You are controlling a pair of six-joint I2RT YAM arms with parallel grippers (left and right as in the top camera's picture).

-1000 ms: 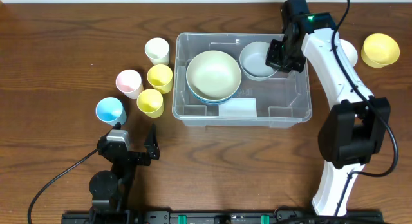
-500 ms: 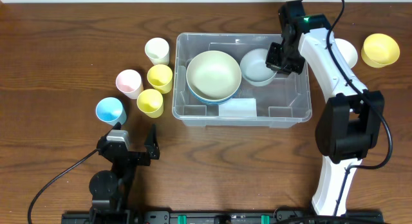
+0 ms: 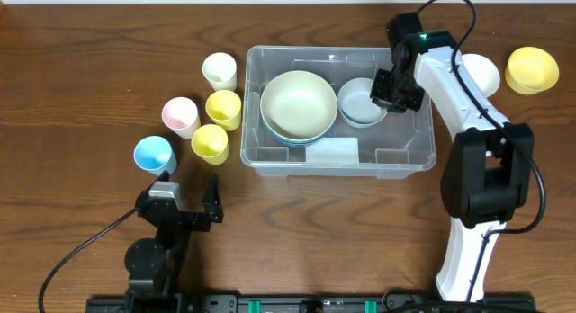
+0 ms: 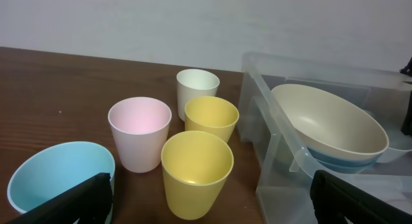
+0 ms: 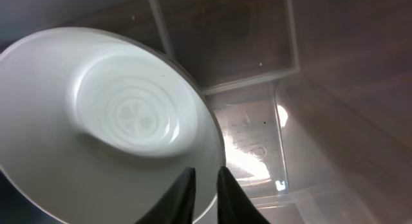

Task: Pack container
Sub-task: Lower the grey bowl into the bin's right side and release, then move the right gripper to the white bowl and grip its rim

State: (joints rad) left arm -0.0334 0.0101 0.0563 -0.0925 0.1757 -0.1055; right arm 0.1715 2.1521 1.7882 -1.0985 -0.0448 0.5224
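Right fingers (image 5: 192,188) are opening at the rim of a pale grey bowl (image 3: 360,102), letting it go inside the container (image 3: 407,142). The container sits mid-counter (image 3: 72,97), with five cups (image 3: 223,108) to one side and a white bowl (image 3: 484,75) and a yellow bowl (image 3: 531,68) to the other. To do this well, I should leave the grey bowl resting beside the stack without nudging it. Then I rise clear of the wall. That stack is a cream bowl (image 3: 298,102) nested on a blue bowl (image 4: 347,165). My left fingers (image 4: 71,201) are spread wide and empty.
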